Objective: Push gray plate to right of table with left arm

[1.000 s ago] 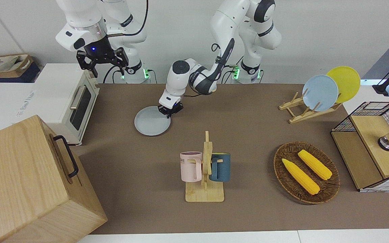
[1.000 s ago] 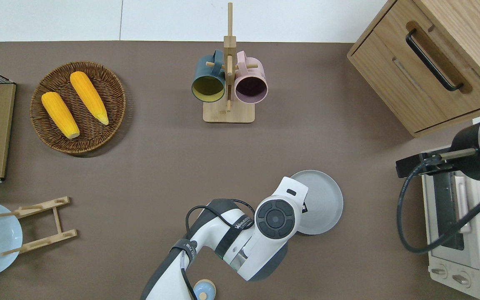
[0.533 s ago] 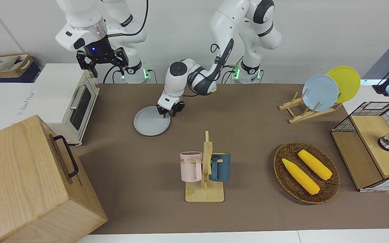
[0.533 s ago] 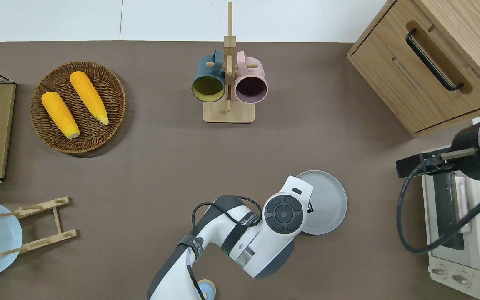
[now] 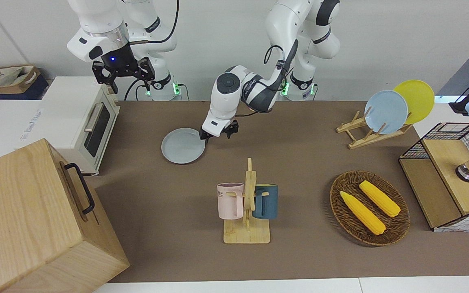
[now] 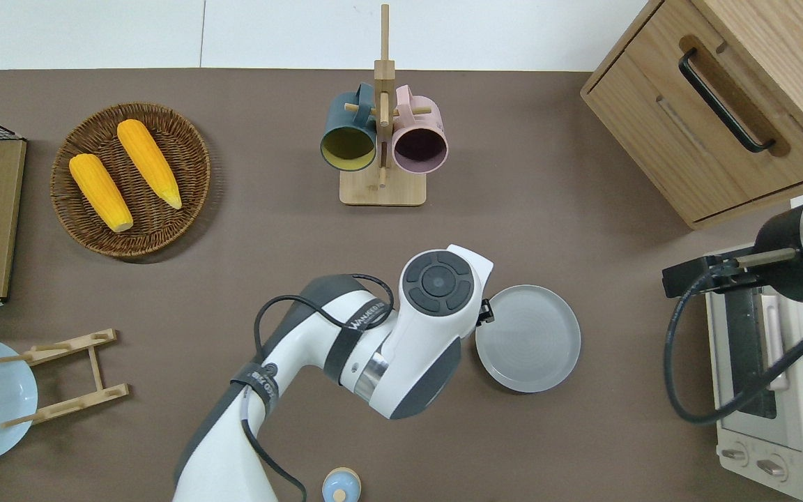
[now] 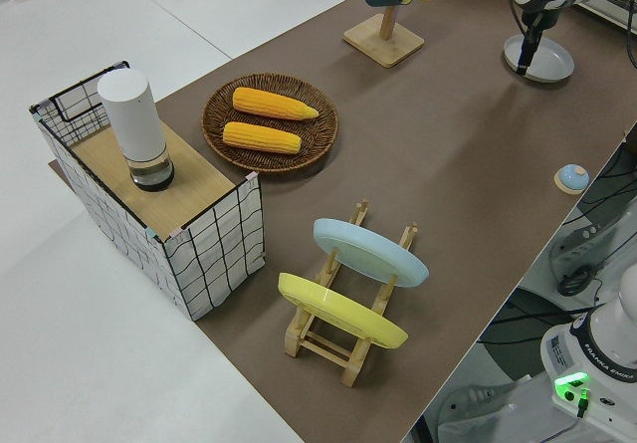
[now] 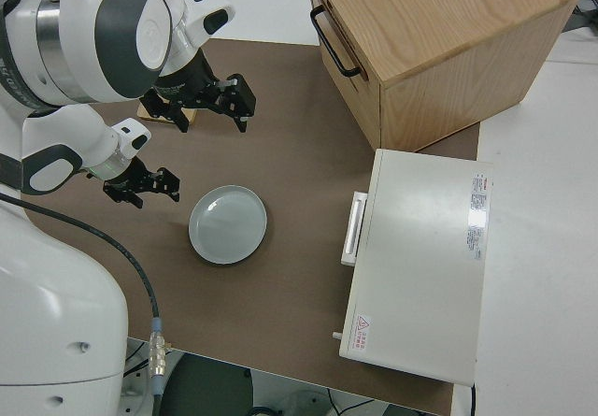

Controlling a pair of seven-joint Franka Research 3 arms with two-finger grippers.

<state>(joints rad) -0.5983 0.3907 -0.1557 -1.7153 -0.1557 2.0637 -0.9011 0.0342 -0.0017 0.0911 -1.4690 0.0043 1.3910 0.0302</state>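
The gray plate [image 5: 183, 145] [image 6: 528, 337] [image 8: 228, 224] lies flat on the brown table [image 5: 299, 162], between the toaster oven and the mug rack and nearer to the robots than the rack. My left gripper [image 5: 217, 135] [image 8: 142, 189] hangs open just off the plate's rim, on the side toward the left arm's end of the table, with nothing between its fingers. In the overhead view the left wrist hides most of the gripper. My right gripper [image 5: 123, 73] is parked and open.
A white toaster oven [image 5: 75, 118] and a wooden cabinet [image 5: 35, 215] stand at the right arm's end. A mug rack [image 5: 247, 207], a basket of corn [image 5: 369, 207], a plate rack [image 5: 375, 130] and a wire-sided shelf [image 5: 450, 175] fill the rest.
The plate slid a little toward the right arm's end, then stopped. My left gripper came off the plate and moved back past its rim toward the left arm's end.
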